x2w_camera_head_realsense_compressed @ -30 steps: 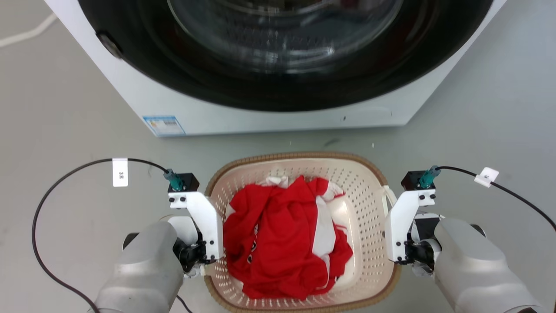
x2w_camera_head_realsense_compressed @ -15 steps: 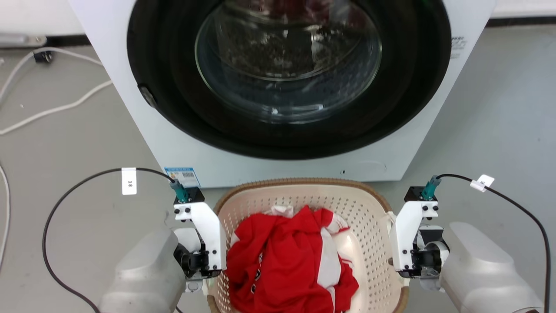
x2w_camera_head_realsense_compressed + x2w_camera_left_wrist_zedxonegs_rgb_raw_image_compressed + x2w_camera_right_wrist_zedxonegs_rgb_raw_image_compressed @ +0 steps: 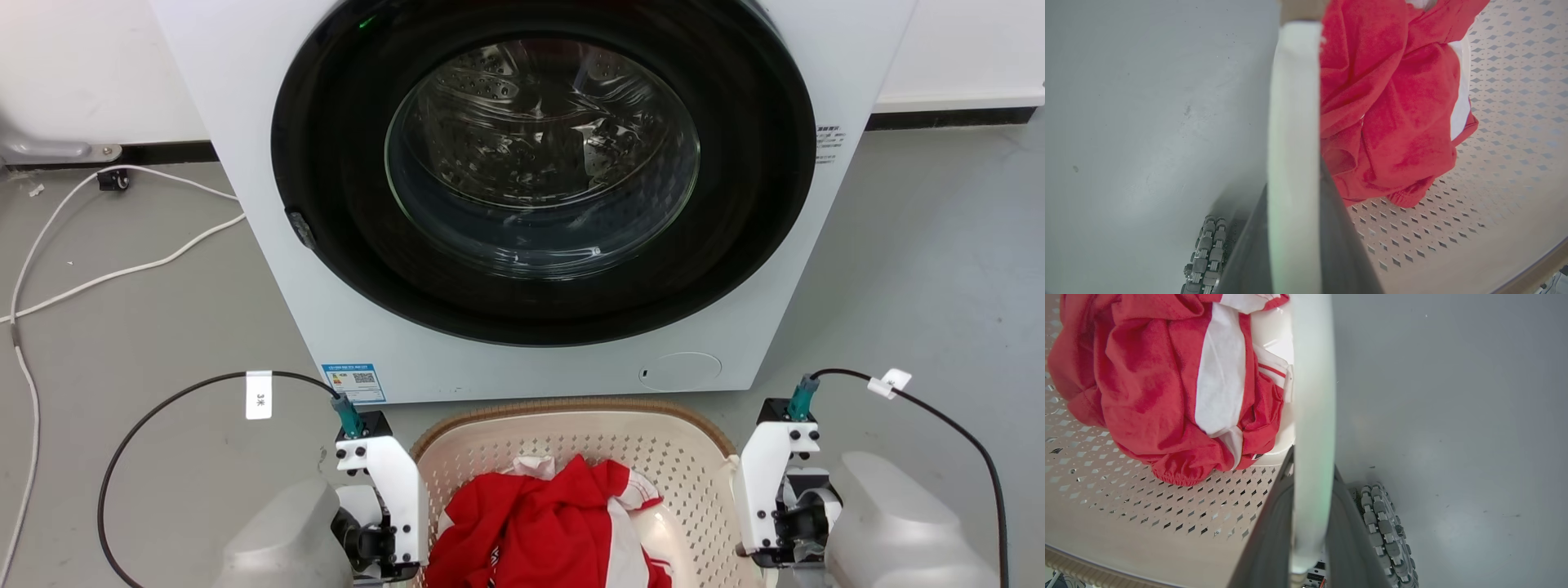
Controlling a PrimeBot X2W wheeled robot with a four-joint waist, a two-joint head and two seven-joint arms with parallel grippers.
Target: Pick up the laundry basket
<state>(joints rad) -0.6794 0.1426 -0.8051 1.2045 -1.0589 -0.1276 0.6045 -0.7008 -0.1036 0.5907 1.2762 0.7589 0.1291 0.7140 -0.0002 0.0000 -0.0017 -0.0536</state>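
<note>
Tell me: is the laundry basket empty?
No, a red and white garment lies bunched inside the laundry basket.

A bare laundry test room: front-loading washing machine at twelve o'clock, grey floor, white wall behind.

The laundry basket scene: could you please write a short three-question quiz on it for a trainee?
1. True or false: the laundry basket is empty.
2. What do the left gripper and the right gripper each clasp between their fingers? A) the brown rim B) a white loop handle C) a cable
3. Which appliance stands just beyond the basket?

Key: 1 false, a red and white garment lies in it; 2 B; 3 the washing machine.
</note>
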